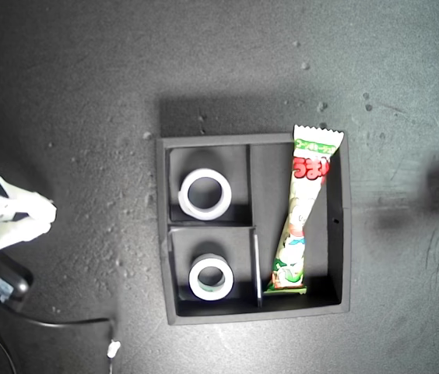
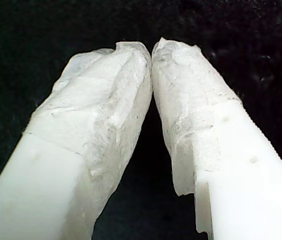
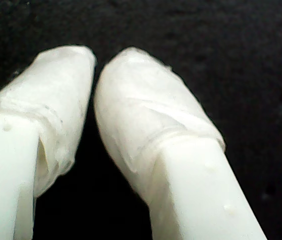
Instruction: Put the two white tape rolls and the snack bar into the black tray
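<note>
Dark tabletop (image 1: 64, 93); snack bar (image 1: 303, 210) wrapper shows red Japanese lettering.

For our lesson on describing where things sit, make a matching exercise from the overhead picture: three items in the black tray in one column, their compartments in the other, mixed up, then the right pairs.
Column one:
1. snack bar
2. wider white tape roll
3. white tape roll with greenish core

Column two:
A. small compartment nearer the exterior view's top
B. small compartment nearer the exterior view's bottom
C. long compartment on the exterior view's right, one crimped end sticking over the wall

All three compartments belong to the black tray.

Pairs: 1-C, 2-A, 3-B
</note>
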You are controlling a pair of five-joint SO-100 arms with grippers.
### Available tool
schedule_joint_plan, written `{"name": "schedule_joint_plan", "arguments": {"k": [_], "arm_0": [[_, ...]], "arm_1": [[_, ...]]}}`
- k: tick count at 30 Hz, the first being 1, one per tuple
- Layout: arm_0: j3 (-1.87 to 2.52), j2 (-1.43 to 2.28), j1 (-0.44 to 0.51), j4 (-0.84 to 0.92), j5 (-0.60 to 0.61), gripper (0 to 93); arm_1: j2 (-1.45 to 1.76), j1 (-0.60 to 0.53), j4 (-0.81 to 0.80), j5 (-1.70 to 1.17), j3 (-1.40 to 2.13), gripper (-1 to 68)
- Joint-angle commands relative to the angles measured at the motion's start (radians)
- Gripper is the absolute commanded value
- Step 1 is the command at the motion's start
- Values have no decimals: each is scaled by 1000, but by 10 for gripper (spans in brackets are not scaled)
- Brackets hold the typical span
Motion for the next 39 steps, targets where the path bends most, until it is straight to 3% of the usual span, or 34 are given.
{"name": "schedule_joint_plan", "arguments": {"k": [1, 4, 8, 11, 13, 18, 23, 39], "arm_0": [[71, 48, 11, -15, -9, 0], [130, 48, 9, -55, -9, 0], [130, 48, 15, -46, -41, 15], [130, 48, 2, -28, 11, 13], [130, 48, -5, -26, 107, 3], [130, 48, -8, 52, 204, 3], [130, 48, -3, 135, 118, 2], [130, 48, 0, 135, 114, 2]], "arm_1": [[5, -15, -31, -57, 48, -7], [5, -18, -2, -51, 48, -7], [-6, -12, 160, 0, 48, -4], [-6, -23, 179, 12, 49, -1], [5, -31, 212, 0, 49, -1], [5, 11, 241, -267, 49, -1], [5, 0, 241, -284, 49, -1], [5, 0, 241, -284, 49, -1]]}}
